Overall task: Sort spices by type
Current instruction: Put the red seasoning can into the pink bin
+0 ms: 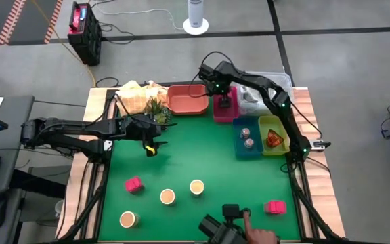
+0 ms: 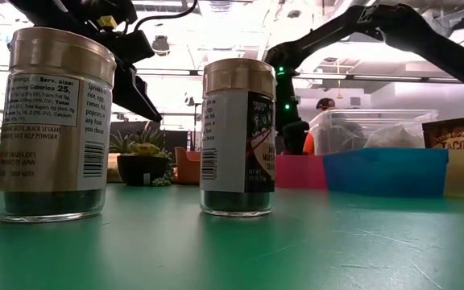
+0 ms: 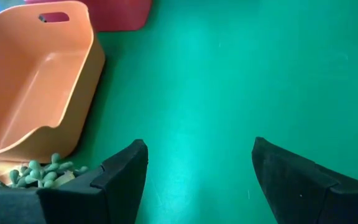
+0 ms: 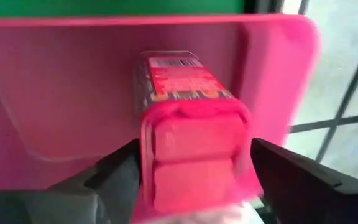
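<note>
**A:** Start at the right claw [image 4: 191,174]. What is it doing over the magenta tray [image 1: 217,114]?

**B:** Its fingers stand spread on either side of a red-pink-capped spice container, inside that tray. I judge the container is being set down there or has just been let go; whether the pads touch it I cannot tell. The tray matches the cap's colour, which fits sorting by type.

**A:** And the arm behind it?

**B:** In the high view it reaches from the counter's right edge up and across to the far row of trays, bent at the elbow, wrist tipped down into the tray.

**A:** The rest of the sorting?

**B:** Two small jars [image 1: 247,137] sit in the blue tray [image 1: 239,150], and a red-orange piece [image 1: 273,138] lies in the yellow-green tray [image 1: 280,150]. The orange tray [image 1: 187,99] looks empty. Still loose on the counter [image 1: 208,156]: two more red-pink-capped spice containers and three tan-lidded glass spice jars. So I'd say the job is roughly half done.

**A:** The left claw [image 1: 151,148]?

**B:** Open and holding nothing, hanging over bare green just beside the orange tray and the potted plant [image 1: 157,108]. Its arm stretches in level from the left.

**A:** Anything else?

**B:** A person's hand [image 1: 259,235] shows at the near edge of the counter.
</note>
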Robot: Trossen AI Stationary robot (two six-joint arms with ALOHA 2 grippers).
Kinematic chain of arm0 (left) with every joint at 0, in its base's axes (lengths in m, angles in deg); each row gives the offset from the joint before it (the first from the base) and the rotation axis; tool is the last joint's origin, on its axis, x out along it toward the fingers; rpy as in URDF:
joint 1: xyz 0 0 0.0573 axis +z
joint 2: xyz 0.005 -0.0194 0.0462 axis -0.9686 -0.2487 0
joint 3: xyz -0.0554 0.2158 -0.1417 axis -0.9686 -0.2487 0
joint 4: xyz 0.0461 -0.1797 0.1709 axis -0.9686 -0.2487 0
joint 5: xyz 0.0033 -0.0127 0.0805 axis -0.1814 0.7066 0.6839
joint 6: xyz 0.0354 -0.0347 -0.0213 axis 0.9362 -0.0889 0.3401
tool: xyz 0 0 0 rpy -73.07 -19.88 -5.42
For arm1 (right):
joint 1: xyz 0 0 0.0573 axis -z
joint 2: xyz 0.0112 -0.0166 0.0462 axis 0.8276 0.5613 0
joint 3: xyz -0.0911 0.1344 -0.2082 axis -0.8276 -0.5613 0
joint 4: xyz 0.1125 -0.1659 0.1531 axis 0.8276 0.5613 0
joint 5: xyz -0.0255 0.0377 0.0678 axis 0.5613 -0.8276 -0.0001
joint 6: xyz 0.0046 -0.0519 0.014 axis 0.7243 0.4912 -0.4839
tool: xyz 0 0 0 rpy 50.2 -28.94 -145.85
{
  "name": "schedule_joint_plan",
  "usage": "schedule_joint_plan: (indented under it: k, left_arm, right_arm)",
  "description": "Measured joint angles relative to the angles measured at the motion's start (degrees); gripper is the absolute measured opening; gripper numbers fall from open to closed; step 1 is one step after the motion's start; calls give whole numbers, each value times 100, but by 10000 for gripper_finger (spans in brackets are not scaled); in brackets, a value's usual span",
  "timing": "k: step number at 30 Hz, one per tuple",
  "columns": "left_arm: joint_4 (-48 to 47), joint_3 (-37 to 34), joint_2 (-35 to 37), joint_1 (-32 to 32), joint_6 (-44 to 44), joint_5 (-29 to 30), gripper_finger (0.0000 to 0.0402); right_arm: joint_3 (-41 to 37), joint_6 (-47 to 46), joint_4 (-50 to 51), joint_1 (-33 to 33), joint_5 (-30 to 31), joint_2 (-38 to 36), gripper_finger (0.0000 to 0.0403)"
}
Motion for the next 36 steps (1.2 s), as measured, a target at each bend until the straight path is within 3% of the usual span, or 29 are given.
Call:
schedule_joint_plan:
  k: [7, 12, 14, 19, 26, 36]
  left_arm:
    - [-4, 0, 4, 0, 84, 28, 274]
    - [-900, 449, 2, 0, -138, 865, 274]
    - [-1409, 761, 3, 2, -432, 1075, 274]
    - [-3133, 1492, 4, -126, -581, 1026, 274]
    - [-4344, 1659, -6, -426, 929, 1023, 274]
    - [-4685, 1661, -487, -693, 2430, 1698, 274]
  right_arm:
    - [0, -423, -79, -109, 193, -617, 351]
    - [2, -718, -252, -575, 56, -1127, 343]
    - [2, -808, -433, -766, -245, -1326, 337]
    - [-42, -1050, -570, -1023, -1669, -1692, 325]
    - [-1219, -1307, -1358, -1408, -1652, -2215, 318]
    - [-2986, -2002, -2636, -1979, -1213, -3260, 317]
